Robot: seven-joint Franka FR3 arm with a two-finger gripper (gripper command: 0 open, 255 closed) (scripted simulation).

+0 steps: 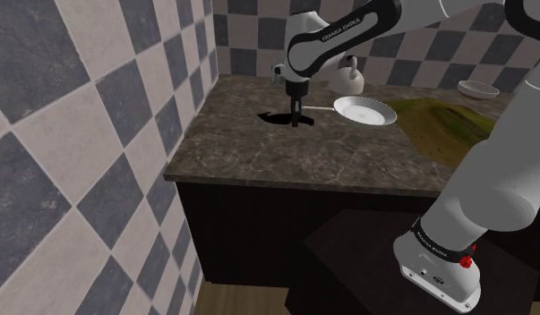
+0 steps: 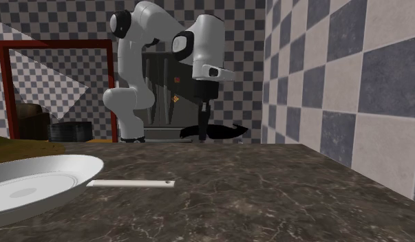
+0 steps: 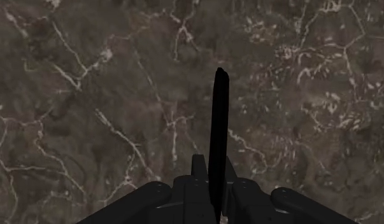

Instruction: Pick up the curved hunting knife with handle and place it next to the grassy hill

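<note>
Progress: grasp stage looks done, carry and placing left. Black curved knife [image 3: 218, 121] sits edge-on between claw [image 1: 295, 119] fingers, far-left part of marble counter [image 1: 259, 154]. Knife is lifted clear of the counter; second exterior view shows it raised. Grassy hill [image 1: 433, 125] is well apart at the shoulder view's right, beyond white plate [image 1: 366, 112]. Remaining: carry right past plate, set down beside hill. Claw: narrow, fingers clasping knife mid-length, touching nothing else.
</note>
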